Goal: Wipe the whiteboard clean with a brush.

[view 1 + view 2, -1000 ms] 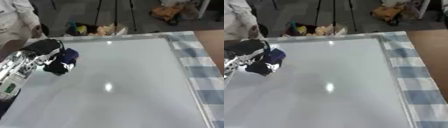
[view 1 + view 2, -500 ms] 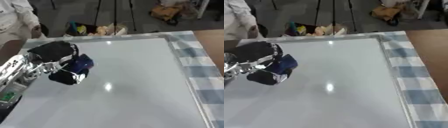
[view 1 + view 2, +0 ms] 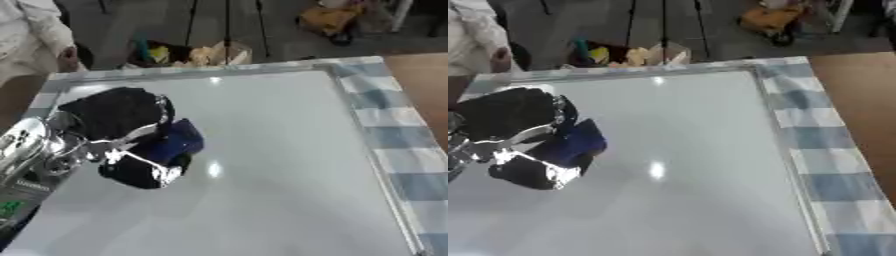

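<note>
1. Lying flat and filling most of both views: whiteboard [image 3: 289, 165], pale grey, silver-framed, showing no marks, reflecting two small light spots.
2. Peeking out along the board's far and right edges: blue-and-white checked cloth [image 3: 411, 150], with brown tabletop [image 3: 859, 90] beyond it at the right.
3. Reaching in from the lower left over the board's left half: left hand [image 3: 109, 117], black with silver joints, fingers curled round the brush.
4. Sitting in that grasp, held above the board left of centre: brush [image 3: 175, 142], dark blue, partly hidden by the fingers.
5. Lying on the floor past the far edge: jumble of yellow and tan objects [image 3: 188, 52].
6. Not showing in either view: right hand.
</note>
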Robot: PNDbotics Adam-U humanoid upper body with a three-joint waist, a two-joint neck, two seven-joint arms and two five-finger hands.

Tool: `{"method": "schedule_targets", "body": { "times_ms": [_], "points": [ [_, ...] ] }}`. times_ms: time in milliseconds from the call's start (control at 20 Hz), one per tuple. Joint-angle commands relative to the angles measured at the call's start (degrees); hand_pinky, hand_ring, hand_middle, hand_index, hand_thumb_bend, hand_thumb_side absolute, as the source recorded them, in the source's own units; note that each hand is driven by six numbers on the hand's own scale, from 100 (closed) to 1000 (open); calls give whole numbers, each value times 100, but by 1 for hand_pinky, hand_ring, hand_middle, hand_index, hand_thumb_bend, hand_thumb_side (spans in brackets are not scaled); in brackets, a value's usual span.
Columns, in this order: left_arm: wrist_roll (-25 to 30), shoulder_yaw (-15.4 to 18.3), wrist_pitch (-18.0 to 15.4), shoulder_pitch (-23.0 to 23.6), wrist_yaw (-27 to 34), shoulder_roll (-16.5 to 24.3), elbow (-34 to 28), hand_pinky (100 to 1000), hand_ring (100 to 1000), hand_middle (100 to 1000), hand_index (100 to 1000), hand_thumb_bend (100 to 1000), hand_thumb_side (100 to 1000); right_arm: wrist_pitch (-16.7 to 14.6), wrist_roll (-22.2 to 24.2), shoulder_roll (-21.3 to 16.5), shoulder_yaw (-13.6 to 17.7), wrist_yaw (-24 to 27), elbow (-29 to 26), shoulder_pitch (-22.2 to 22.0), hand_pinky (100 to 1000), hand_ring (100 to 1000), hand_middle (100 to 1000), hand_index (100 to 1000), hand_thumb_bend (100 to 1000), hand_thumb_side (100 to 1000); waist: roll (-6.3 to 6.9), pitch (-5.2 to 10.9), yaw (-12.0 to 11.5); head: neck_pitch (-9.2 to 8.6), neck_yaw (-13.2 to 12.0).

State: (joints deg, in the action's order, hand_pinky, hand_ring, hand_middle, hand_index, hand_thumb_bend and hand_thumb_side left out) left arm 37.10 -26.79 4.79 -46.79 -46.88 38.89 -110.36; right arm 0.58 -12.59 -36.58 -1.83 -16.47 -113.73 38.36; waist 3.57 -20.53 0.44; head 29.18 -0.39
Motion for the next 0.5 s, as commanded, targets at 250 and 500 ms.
{"method": "schedule_targets", "body": {
  "times_ms": [250, 500],
  "points": [
    [36, -165, -130, 5, 31, 265, -266, 287, 328, 165, 205, 100, 569, -18, -11, -109, 24, 38, -86, 101, 825, 843, 757, 839, 100, 987, -8, 82, 25, 40, 9],
    [-64, -305, -304, 79, -12, 275, -206, 291, 329, 166, 206, 100, 571, -31, -14, -103, 24, 40, -86, 100, 825, 843, 758, 839, 100, 987, -11, 72, 41, 33, 8]
  ]
}}
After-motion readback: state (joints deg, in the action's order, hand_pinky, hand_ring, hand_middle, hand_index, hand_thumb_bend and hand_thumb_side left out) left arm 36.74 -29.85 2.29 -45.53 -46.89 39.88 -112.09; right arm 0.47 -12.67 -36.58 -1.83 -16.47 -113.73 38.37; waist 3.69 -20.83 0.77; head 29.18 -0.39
